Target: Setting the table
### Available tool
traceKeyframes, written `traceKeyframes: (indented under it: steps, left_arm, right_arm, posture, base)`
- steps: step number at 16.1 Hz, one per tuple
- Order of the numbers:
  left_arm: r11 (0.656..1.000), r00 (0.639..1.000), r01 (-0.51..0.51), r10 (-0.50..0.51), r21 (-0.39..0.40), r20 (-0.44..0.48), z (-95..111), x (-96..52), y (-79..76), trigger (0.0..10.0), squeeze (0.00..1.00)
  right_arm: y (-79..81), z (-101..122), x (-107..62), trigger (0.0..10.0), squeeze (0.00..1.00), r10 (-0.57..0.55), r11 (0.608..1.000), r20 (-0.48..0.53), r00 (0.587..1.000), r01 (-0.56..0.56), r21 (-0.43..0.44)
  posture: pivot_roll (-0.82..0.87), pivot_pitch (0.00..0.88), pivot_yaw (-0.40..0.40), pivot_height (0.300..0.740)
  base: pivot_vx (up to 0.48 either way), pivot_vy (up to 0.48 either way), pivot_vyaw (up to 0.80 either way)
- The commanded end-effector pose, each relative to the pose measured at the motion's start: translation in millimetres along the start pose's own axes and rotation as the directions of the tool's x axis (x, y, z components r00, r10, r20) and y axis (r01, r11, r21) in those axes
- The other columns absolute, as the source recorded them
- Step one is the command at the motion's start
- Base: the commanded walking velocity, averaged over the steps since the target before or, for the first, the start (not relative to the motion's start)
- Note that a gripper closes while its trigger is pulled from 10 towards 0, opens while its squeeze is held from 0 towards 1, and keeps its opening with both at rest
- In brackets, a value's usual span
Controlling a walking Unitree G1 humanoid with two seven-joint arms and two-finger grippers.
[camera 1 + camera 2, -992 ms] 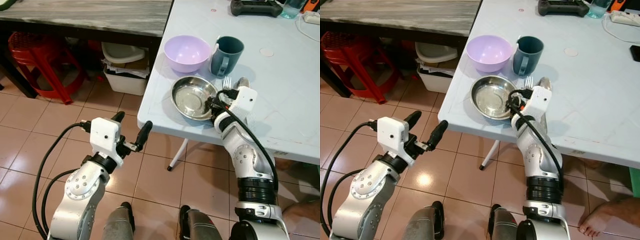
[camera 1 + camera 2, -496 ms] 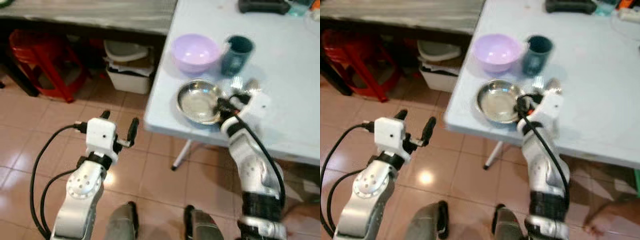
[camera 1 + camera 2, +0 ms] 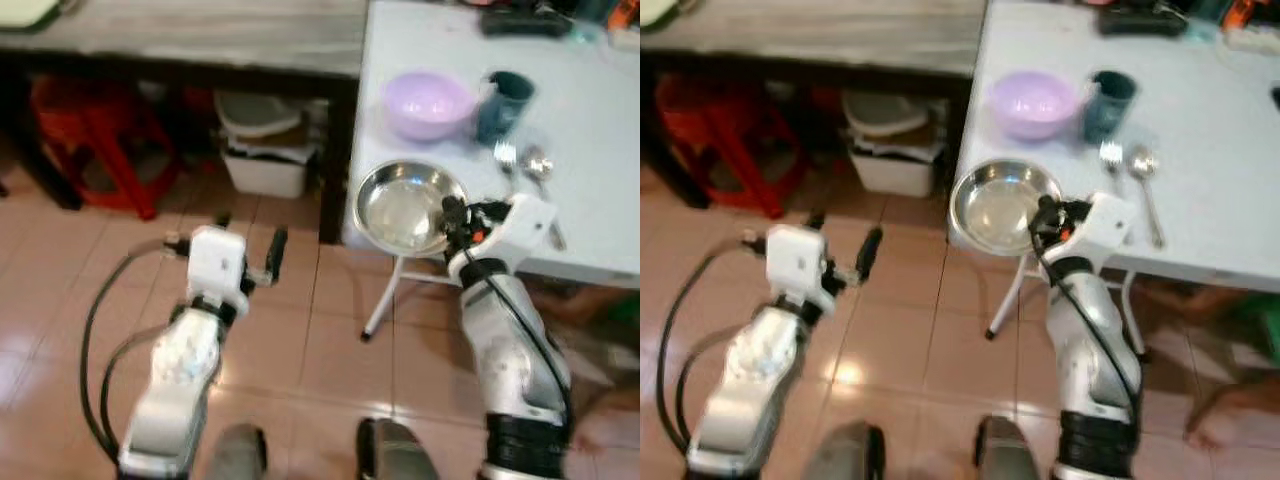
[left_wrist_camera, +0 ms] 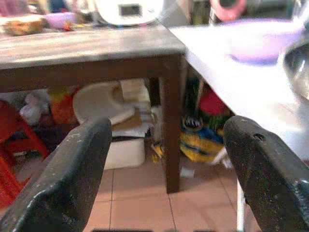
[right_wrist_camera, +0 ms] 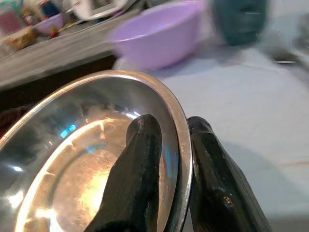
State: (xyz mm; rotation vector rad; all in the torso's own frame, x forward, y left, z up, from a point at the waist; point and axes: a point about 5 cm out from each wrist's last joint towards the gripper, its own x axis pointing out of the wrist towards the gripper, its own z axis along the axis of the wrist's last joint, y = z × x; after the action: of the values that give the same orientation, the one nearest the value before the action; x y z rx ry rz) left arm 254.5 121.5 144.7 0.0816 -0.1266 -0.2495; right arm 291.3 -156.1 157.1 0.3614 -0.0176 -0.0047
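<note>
White surface (image 3: 590,130) on the right, its near left corner over tan tiled floor (image 3: 60,260). Darker wooden table (image 3: 200,35) far left; under it a red stool (image 3: 95,140) and a white bin (image 3: 265,165).

On the white surface: purple bowl (image 3: 428,103) at the far left, dark green mug (image 3: 503,95) just right of it, fork (image 3: 1110,160) and spoon (image 3: 1143,185) lying side by side nearer, right of the steel bowl. A dark controller (image 3: 525,20) sits at the far edge.

Right hand (image 5: 171,159) clamped on the rim of the steel bowl (image 3: 410,205), one finger inside, one outside. The bowl is held above the surface's near left corner, overhanging the edge. Forearm rises from below, wrist bent toward the bowl.

Left hand (image 3: 247,250) raised over the floor, left of the surface, fingers (image 4: 72,169) spread wide, holding nothing.

Against a second ago: the bowl has come nearer and leftward, from beside the fork and spoon out to the corner; fork and spoon now lie uncovered. Whole view has shifted too, and is blurred. The left hand has stayed spread and empty.
</note>
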Motion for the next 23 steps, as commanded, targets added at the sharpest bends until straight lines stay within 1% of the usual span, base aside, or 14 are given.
traceKeyframes:
  steps: [1,2,3,6,7,8,9,12,14,19,23]
  left_arm:
    - [1.0,1.0,0.006,-0.006,-0.02,0.004,1.7,0.8,0.0,10.0,0.0]
    - [1.0,1.0,0.018,-0.018,-0.006,0.015,3.2,1.9,-1.8,10.0,0.0]
    - [1.0,1.0,0.026,-0.026,-0.004,0.006,0.0,1.5,-3.2,10.0,0.0]
    - [1.0,0.999,0.011,-0.011,-0.004,-0.032,-9.2,-1.9,0.5,10.0,0.0]
    - [1.0,0.999,0.0,0.0,-0.007,-0.035,-9.9,-1.4,2.1,10.0,0.0]
    - [1.0,1.0,0.002,-0.002,-0.019,-0.029,-8.9,0.4,1.7,10.0,0.0]
    - [1.0,1.0,0.003,-0.004,-0.019,-0.027,-8.6,1.8,1.1,10.0,0.0]
    - [1.0,0.999,0.001,-0.002,-0.019,-0.033,-10.2,3.8,1.1,10.0,0.0]
    - [1.0,0.999,-0.004,0.004,-0.007,-0.036,-10.9,5.2,2.0,10.0,0.0]
    - [1.0,1.0,-0.002,0.001,-0.01,-0.029,-10.8,7.0,1.4,10.0,0.0]
    - [1.0,1.0,0.014,-0.014,0.017,-0.013,-9.2,8.3,0.0,10.0,0.0]
  right_arm:
    - [10.3,11.7,0.3,0.0,0.0,0.05,0.999,0.063,0.997,-0.049,-0.02]
    - [9.6,12.6,0.5,0.0,0.0,0.045,0.999,0.069,0.997,-0.044,-0.02]
    - [8.5,13.1,0.6,0.0,0.0,0.044,0.999,0.073,0.996,-0.042,-0.035]
    - [8.3,9.1,-4.4,0.0,0.0,0.054,0.997,0.072,0.996,-0.049,-0.067]
    - [10.1,7.5,-6.7,0.7,0.0,0.066,0.995,0.071,0.995,-0.06,-0.081]
    - [12.5,6.1,-8.2,7.9,0.0,0.087,0.992,0.068,0.994,-0.079,-0.101]
    - [13.6,5.5,-8.8,10.0,0.0,0.098,0.989,0.065,0.993,-0.09,-0.121]
    - [13.9,5.0,-10.5,10.0,0.0,0.114,0.982,0.067,0.991,-0.102,-0.157]
    - [13.0,4.7,-11.0,10.0,0.0,0.107,0.982,0.069,0.992,-0.095,-0.161]
    - [14.1,3.6,-11.9,10.0,0.0,0.113,0.982,0.063,0.992,-0.102,-0.161]
    - [15.5,3.0,-12.2,10.0,0.0,0.118,0.981,0.06,0.991,-0.107,-0.159]
  posture:
    - [0.01,0.124,-0.011,0.74]
    - [0.01,0.118,-0.01,0.74]
    - [0.01,0.114,-0.008,0.74]
    - [0.0,0.111,-0.004,0.74]
    - [0.0,0.111,-0.004,0.74]
    - [0.0,0.106,-0.005,0.74]
    - [0.0,0.104,-0.006,0.74]
    - [-0.01,0.1,-0.005,0.74]
    - [-0.01,0.097,-0.005,0.74]
    - [-0.02,0.097,-0.007,0.74]
    - [-0.02,0.099,-0.005,0.74]
  base:
    - [0.39,0.277,0.0]
    - [0.394,0.274,0.0]
    - [0.398,0.27,0.0]
    - [0.446,0.0,0.0]
    - [0.469,0.0,0.0]
    - [0.469,0.0,0.0]
    - [0.469,0.0,0.0]
    - [0.465,0.0,0.0]
    - [0.456,0.0,0.0]
    - [0.439,0.0,0.0]
    - [0.431,0.0,0.0]
